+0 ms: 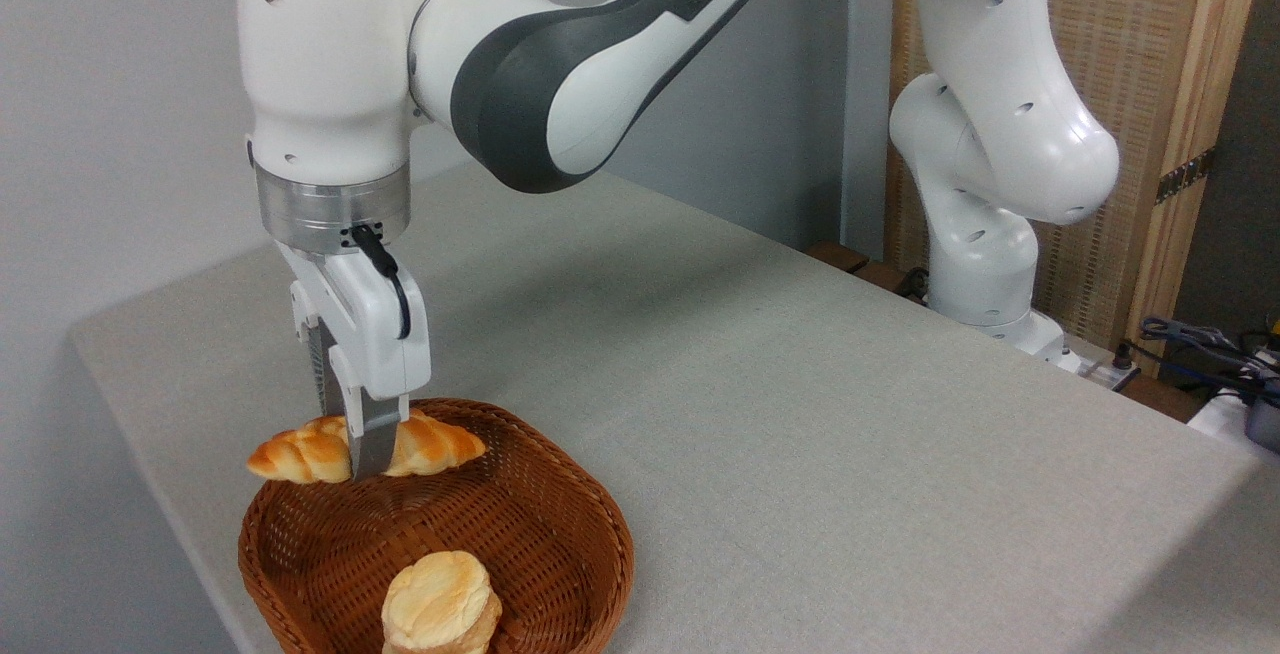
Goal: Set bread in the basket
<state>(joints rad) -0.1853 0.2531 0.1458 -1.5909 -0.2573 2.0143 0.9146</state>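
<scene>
The braided golden-orange bread [300, 456] hangs level in the air, clamped at its middle by my gripper [366, 454], which is shut on it. It sits over the far left part of the reddish-brown wicker basket [600, 534], just above rim height, with its left tip reaching past the rim. The near finger covers the loaf's centre. The basket rests at the table's front left corner.
A pale yellow round stacked bread [440, 604] lies inside the basket near its front. The grey table [800, 414] stretches to the right and back. The arm's white base [985, 274] stands at the far right edge, with cables [1210, 344] beyond it.
</scene>
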